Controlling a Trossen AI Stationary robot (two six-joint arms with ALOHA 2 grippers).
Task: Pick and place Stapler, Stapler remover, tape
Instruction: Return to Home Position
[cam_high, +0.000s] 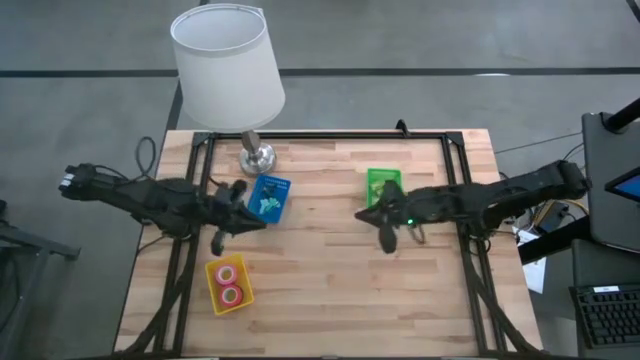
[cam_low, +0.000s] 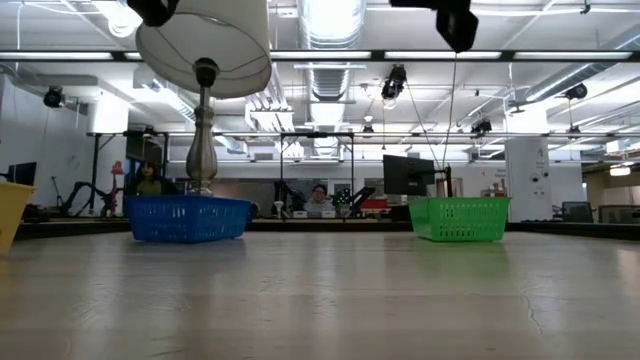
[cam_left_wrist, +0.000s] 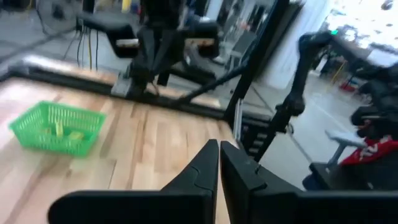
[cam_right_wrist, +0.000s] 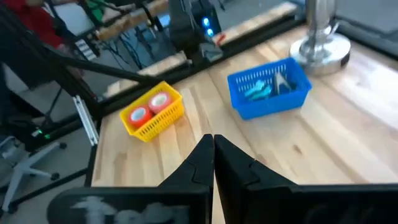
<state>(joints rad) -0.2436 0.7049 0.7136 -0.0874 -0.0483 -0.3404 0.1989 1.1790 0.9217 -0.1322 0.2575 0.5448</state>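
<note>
The left hand (cam_left_wrist: 218, 149) was seen with fingers pressed together, nothing pinched. The right hand (cam_right_wrist: 213, 142) was likewise pressed together and empty. Both were held raised above the worktop (cam_high: 330, 280), touching nothing.

Progress: the task was judged finished or all but finished. Two tape rolls (cam_right_wrist: 138, 115), one red and one pink, were lying side by side in the yellow bin (cam_right_wrist: 158, 124). Staple removers (cam_right_wrist: 257, 91), light blue with a darker piece beside them, were lying in the blue bin (cam_right_wrist: 273, 104), which stood just beside the lamp (cam_high: 222, 65) base. Small yellowish-green items were noted in the green bin (cam_left_wrist: 62, 147); these were taken to be the staplers, but were too small to be told for sure. No loose item was seen on the worktop outside the bins, so nothing was judged left to pick. Only the parking of the arms was judged outstanding.

Relative to the hands: in the high view the left hand was placed between the blue bin and the yellow bin, near both, over bare wood. The tape was thus near the left hand and well apart from the right. The right hand was placed just beside the green bin, on its near side, with the blue and yellow bins across the worktop from it.
</note>
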